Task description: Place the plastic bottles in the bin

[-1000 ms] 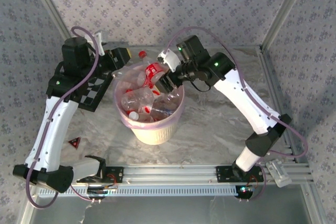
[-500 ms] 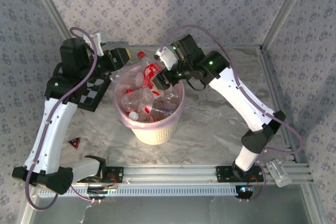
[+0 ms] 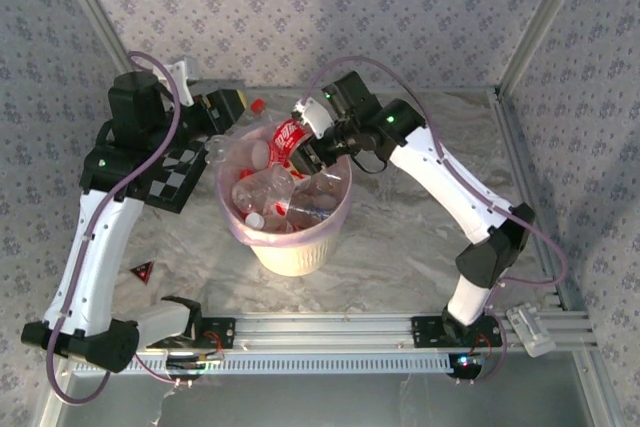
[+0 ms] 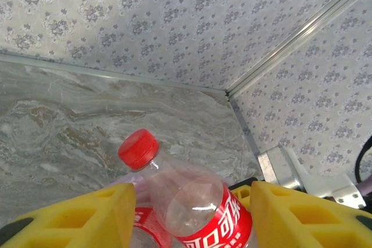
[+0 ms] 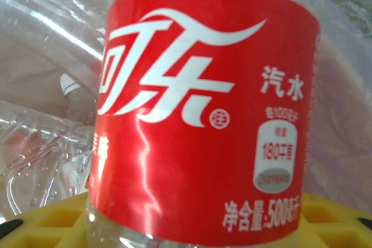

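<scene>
Near red-capped bottle point(image 4: 174, 184): left gripper point(image 4: 193, 196), half open
Right gripper point(image 3: 308, 147): at red-labelled bottle point(image 5: 203, 114), grip untellable
Bin point(image 3: 340, 215): heaped clear bottles point(image 3: 265, 187)

Centre: plastic bottle point(image 5: 203, 114), clear, with a red label bearing white Chinese script.
Lower edge: yellow fingers point(image 5: 46, 219), one on either side of the bottle.
Left background: crumpled clear bottles point(image 5: 40, 143), overlapping.
Right background: pale pink film point(image 5: 346, 120).

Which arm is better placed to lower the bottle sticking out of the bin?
Right, probably. The right end effector is over the bin, at the middle of the red-label bottle; the left end effector flanks only its neck, near the far rim.
</scene>
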Controlling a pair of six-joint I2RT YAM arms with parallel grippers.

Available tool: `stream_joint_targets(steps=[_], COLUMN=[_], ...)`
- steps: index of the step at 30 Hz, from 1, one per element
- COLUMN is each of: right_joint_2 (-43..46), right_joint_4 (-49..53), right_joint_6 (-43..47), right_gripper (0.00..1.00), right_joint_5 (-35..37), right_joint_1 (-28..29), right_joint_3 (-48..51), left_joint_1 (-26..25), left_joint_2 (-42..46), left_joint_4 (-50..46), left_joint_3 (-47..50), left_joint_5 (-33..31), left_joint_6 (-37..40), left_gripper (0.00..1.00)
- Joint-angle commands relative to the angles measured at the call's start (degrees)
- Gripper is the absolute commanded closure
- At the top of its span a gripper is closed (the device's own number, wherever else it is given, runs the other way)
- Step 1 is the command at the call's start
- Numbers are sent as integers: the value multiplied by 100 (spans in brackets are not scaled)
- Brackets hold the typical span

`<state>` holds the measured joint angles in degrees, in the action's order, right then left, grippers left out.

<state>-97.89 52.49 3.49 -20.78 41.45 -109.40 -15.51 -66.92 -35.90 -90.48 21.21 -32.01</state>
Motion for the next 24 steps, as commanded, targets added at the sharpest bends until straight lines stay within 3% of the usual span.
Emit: stream_joint_targets(steps=[1, 8, 14, 18, 24], right_joint_2=[586, 1258, 1473, 1357, 1094], right_joint_4=[-747, -1723, -2182, -1970, -1031], right_joint_6=[109, 953, 2021, 2842, 4176], right_gripper=[51, 56, 53, 53, 54], right_joint_5=[-480, -1176, -2263, -2977, -3425], right_joint_1=[-171, -181, -198, -148, -80], right_joint_3=[311, 1062, 1520, 1589, 1610], left_joint_1=[3, 4, 13, 64, 136], left_joint_2=[18, 190, 452, 654, 920], left_joint_4=[52, 1, -60, -101, -60], left_joint_3=[-380, -513, -574, -532, -417], left_joint_5=[146, 296, 261, 171, 234], left_joint_6=[-68, -200, -269, -360, -494], left_gripper=[43, 40, 38, 37, 37])
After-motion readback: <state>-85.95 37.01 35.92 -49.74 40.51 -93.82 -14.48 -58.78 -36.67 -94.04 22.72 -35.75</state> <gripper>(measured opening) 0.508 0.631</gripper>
